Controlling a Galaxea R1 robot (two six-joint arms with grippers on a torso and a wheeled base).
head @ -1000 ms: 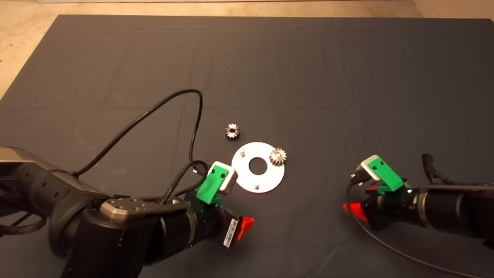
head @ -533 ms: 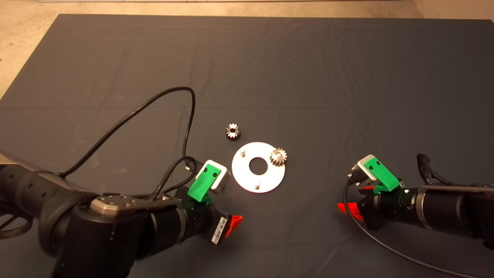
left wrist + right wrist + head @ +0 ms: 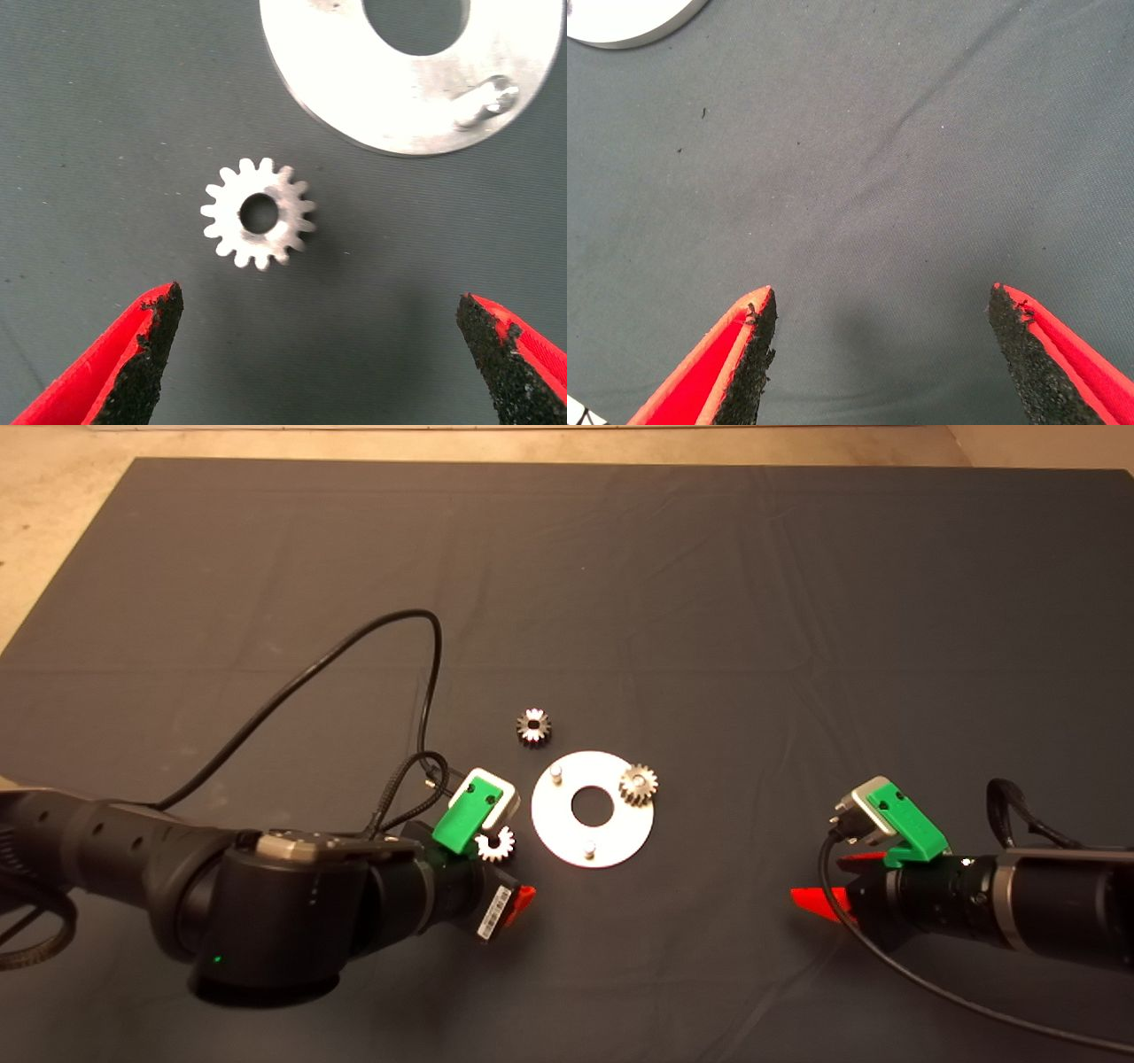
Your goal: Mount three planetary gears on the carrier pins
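The round silver-white carrier disc [image 3: 592, 828] lies mid-mat. One planetary gear [image 3: 637, 784] sits on the right-hand one of its carrier pins. The far-left pin [image 3: 555, 772] and the near pin [image 3: 589, 851] stand bare. A second gear [image 3: 532, 726] lies on the mat just beyond the disc. A third gear [image 3: 496, 843] [image 3: 259, 213] lies flat on the mat just left of the disc, ahead of my open left gripper [image 3: 514, 886] [image 3: 319, 354] and apart from its fingertips. My right gripper [image 3: 828, 879] [image 3: 886, 354] hovers open over bare mat, right of the disc.
A black cable [image 3: 354, 664] loops from the left arm over the mat left of the loose gear. The disc's rim [image 3: 620, 22] shows at the edge of the right wrist view. Tan floor [image 3: 53, 514] borders the mat at the far left.
The left arm has drawn back to the left, and its wrist mount has uncovered the third gear beside the disc. The right arm has slid slightly to the right.
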